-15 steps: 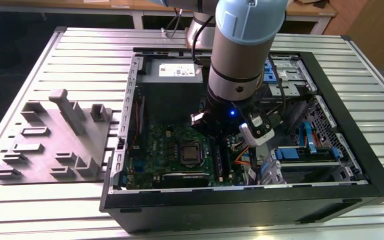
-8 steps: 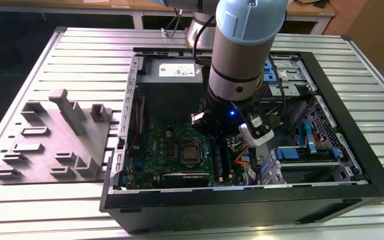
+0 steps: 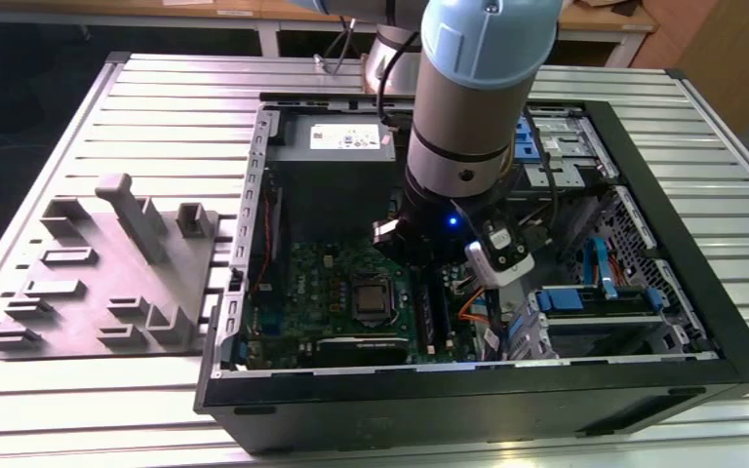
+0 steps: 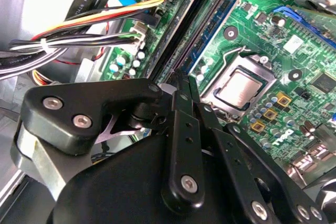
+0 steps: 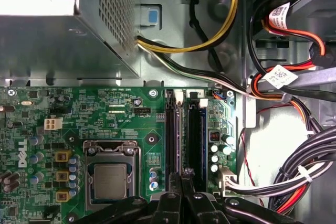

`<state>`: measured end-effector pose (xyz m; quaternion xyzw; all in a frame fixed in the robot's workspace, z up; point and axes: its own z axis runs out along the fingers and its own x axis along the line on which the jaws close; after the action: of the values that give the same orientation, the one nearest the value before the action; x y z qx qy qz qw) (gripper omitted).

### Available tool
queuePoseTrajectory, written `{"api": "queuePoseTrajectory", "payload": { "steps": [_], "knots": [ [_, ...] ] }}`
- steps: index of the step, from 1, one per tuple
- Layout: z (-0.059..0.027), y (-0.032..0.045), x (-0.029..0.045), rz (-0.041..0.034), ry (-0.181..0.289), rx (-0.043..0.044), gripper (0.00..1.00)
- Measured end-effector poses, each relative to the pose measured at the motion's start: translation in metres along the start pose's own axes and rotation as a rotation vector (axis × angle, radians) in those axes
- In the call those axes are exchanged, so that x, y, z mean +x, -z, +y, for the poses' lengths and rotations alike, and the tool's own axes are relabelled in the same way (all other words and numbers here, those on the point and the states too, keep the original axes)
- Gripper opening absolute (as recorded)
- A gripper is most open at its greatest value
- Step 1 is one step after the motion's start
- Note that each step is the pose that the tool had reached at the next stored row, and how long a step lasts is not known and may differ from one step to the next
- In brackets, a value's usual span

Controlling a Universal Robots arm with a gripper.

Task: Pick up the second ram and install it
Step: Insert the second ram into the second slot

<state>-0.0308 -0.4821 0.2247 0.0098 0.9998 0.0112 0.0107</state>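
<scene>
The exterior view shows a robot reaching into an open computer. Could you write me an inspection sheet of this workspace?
Surface: slatted metal table carrying the open computer case.
Job's things: memory slots on the motherboard; whether the second ram is seated, cannot tell.
Clutter: grey moulded fixture, on the exterior view's left of the case.
Grippers: gripper directly over the slots.
Cables: coloured bundles beside the motherboard.
Surroundings: wooden furniture behind.

Grey moulded fixture point(image 3: 108, 273) beside open computer case point(image 3: 687, 244) on table point(image 3: 167, 107).

A slatted metal table point(image 3: 153, 97) stands before wooden furniture point(image 3: 713, 49) on dark floor.
</scene>
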Motion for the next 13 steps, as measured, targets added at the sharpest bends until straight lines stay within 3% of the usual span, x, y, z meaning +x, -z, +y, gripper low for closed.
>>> {"api": "queuePoseTrajectory", "payload": {
  "steps": [13],
  "knots": [
    [-0.0001, -0.0043, 0.0001, -0.0003, -0.003, -0.0002, 0.11]
  ]
}}
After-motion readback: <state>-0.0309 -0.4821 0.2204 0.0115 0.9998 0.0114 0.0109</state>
